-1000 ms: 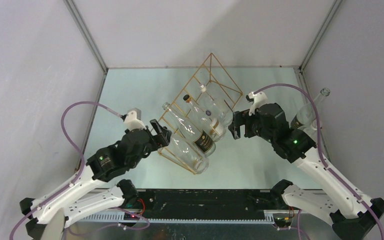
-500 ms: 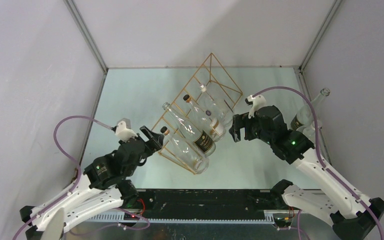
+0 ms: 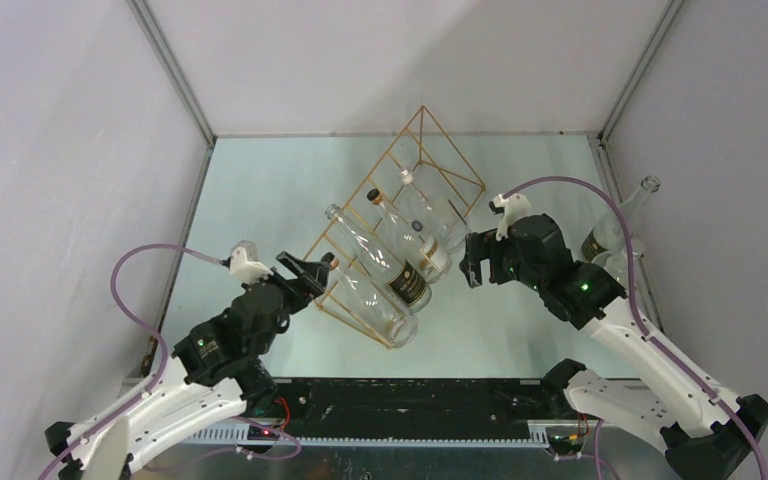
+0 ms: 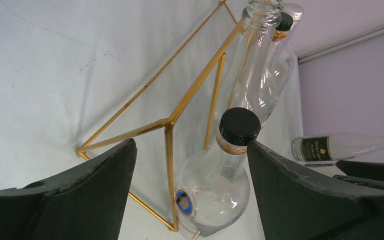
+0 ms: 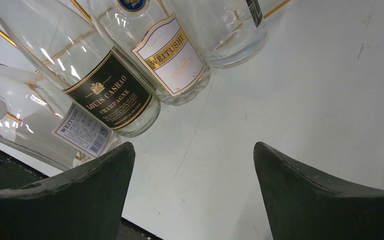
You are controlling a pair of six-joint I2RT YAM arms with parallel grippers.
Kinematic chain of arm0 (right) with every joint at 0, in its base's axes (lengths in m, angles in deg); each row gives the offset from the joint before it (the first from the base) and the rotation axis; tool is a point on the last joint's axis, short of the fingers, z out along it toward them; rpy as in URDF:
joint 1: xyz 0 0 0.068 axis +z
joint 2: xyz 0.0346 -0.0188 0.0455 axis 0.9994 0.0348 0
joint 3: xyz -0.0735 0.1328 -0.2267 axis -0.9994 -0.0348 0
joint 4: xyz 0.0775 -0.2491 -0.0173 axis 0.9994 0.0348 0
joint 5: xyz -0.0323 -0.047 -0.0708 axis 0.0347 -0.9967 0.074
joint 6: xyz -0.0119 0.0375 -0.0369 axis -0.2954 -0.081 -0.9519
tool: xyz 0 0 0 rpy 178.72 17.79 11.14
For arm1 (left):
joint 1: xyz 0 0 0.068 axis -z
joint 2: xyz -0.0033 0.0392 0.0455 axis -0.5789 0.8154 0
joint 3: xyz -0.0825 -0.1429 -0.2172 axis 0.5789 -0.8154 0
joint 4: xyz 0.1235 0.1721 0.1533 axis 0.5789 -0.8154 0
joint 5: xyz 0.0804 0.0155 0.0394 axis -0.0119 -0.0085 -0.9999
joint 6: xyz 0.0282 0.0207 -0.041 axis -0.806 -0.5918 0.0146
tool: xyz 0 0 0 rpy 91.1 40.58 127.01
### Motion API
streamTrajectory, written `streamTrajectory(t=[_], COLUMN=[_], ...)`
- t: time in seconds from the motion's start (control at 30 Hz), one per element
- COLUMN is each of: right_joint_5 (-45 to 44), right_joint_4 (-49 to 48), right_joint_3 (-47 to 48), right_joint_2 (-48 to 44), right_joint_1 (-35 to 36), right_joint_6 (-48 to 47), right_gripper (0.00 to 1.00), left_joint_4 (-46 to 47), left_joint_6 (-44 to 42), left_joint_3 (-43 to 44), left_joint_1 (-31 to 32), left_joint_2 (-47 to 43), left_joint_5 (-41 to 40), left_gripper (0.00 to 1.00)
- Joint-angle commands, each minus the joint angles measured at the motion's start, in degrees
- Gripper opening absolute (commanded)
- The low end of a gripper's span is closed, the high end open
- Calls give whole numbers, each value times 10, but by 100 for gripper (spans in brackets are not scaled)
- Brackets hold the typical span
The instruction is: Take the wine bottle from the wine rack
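The gold wire wine rack (image 3: 423, 110) stands mid-table with several clear bottles lying in it, necks pointing left. The nearest wine bottle (image 3: 328, 260) has a black cap and a round body. My left gripper (image 3: 310, 268) is open at that cap. In the left wrist view the cap (image 4: 239, 125) sits between the fingers of my left gripper (image 4: 192, 145), close against the right one, with a rack bar (image 4: 169, 150) also in the gap. My right gripper (image 3: 470, 262) is open beside the bottle bases. In the right wrist view my right gripper (image 5: 194, 150) holds nothing, and the black-labelled bottle (image 5: 111, 95) lies ahead.
Two more bottles (image 3: 620, 225) lean at the right wall behind my right arm; one of them (image 4: 340, 147) shows sideways in the left wrist view. Grey walls close in the table on three sides. A black rail (image 3: 410, 400) runs along the near edge.
My left arm drew back toward the near edge, then its gripper edged right again to the black cap. My right gripper barely moved. The bottles and rack stayed put.
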Motion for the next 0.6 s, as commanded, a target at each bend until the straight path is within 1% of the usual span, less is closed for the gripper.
streamTrajectory(t=[0.0, 0.23, 0.47, 0.57], right_joint_5=[-11, -14, -16, -19], right_joint_4=[-11, -10, -4, -2], right_joint_3=[-1, -1, -1, -1], right_joint_2=[-11, -15, -20, -19], right_joint_1=[2, 1, 1, 1], right_joint_6=[-12, -21, -22, -24], right_gripper=[91, 91, 91, 91], left_joint_4=[67, 111, 118, 141], left_joint_6=[4, 5, 13, 6], left_joint_3=[-15, -33, -48, -58], left_joint_1=[-11, -18, -37, -47], left_joint_2=[-5, -16, -24, -30], left_joint_5=[11, 19, 20, 26], left_gripper=[87, 90, 93, 93])
